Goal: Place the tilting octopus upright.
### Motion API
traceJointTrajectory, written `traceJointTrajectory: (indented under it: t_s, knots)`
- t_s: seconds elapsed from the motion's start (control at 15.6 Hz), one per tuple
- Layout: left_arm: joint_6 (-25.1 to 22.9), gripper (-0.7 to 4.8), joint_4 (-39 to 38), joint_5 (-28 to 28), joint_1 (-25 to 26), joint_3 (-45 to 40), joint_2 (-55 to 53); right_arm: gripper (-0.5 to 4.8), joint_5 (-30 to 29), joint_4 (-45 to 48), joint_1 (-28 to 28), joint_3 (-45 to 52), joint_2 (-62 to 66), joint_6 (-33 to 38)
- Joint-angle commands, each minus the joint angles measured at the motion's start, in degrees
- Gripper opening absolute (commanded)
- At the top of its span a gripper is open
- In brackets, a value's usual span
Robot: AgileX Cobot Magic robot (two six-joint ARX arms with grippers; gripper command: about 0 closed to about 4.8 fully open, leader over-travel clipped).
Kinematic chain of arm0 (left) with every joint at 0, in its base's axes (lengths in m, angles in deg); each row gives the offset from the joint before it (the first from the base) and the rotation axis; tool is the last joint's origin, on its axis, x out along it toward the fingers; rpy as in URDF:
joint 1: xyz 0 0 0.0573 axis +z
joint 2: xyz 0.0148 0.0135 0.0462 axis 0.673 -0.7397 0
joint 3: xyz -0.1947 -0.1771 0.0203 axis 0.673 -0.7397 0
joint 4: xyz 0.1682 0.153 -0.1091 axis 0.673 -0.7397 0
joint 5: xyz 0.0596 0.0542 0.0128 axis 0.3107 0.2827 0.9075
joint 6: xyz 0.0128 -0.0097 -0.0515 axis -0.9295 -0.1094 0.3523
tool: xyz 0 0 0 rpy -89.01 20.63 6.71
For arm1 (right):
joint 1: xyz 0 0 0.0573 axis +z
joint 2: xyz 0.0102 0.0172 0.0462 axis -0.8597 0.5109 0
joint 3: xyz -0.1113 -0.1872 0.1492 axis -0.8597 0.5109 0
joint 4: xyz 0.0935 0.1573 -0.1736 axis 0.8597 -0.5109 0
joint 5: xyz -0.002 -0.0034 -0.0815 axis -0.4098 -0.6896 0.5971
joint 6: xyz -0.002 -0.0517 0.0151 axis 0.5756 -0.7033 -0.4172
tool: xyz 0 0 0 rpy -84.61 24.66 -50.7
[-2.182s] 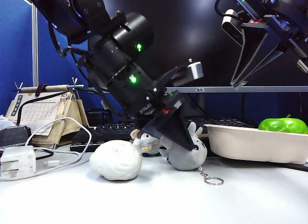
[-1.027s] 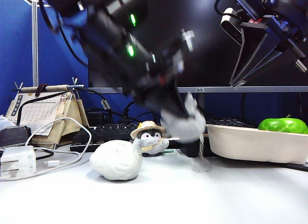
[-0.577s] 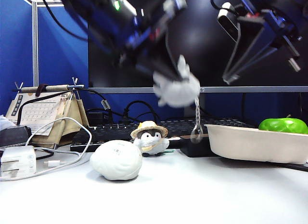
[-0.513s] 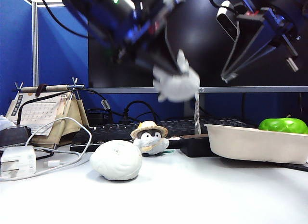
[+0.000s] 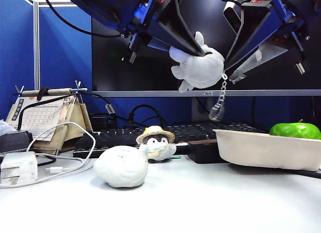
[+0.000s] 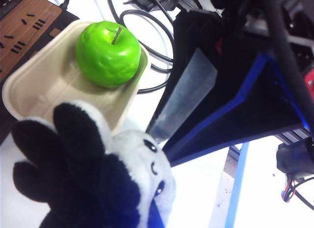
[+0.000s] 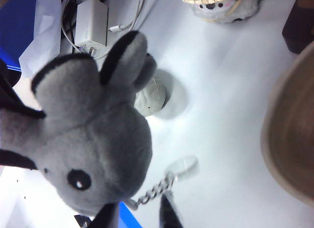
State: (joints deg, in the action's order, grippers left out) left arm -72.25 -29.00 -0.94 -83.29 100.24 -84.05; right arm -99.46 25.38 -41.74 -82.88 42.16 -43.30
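High above the table, the grey plush octopus (image 5: 199, 67) hangs tilted, with my left gripper (image 5: 198, 51) shut on its upper part. Its keyring chain (image 5: 220, 96) dangles below. The octopus (image 6: 100, 171) fills the near part of the left wrist view and hides the left fingertips. My right gripper (image 5: 230, 68) is close beside the octopus on its right, jaws apart. In the right wrist view the octopus (image 7: 91, 149) is just ahead of the right gripper (image 7: 140, 214), and the chain (image 7: 156, 190) hangs between the two fingertips.
A white brain-shaped lump (image 5: 121, 166) and a straw-hatted penguin (image 5: 157, 142) sit on the white table below. A beige tray (image 5: 261, 149) with a green apple (image 5: 295, 130) stands at the right. A keyboard, cables and a white charger (image 5: 19, 168) lie at the back left.
My left gripper has lifted the octopus off the table. The right gripper has opened and swung in beside it.
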Motion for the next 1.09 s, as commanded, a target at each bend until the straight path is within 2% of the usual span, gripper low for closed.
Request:
traceJointTrajectory:
  t_s: [0.06,0.45,0.51,0.71,1.09]
  knots:
    - [0.0,-0.06,1.22,-0.81,-0.11,0.28,0.22,1.13,-3.21,-0.94,0.07,-0.11,-0.22,-1.2]
    - [0.02,-0.06,1.86,-0.83,-0.11,0.37,0.52,1.14,-2.78,-6.78,0.07,-0.11,-0.22,-9.64]
    - [0.04,-0.06,1.84,-1.01,-0.11,0.37,0.66,1.18,-2.78,-6.47,0.07,-0.11,-0.22,-9.64]
    - [3.98,-0.06,1.88,-2.97,-0.11,0.37,0.72,1.18,-2.78,-5.97,0.07,-0.11,-0.22,-10.91]
    - [5.84,-0.06,1.86,-6.19,-0.11,0.37,0.92,1.17,-2.8,-4.61,0.07,-0.11,-0.22,-10.93]
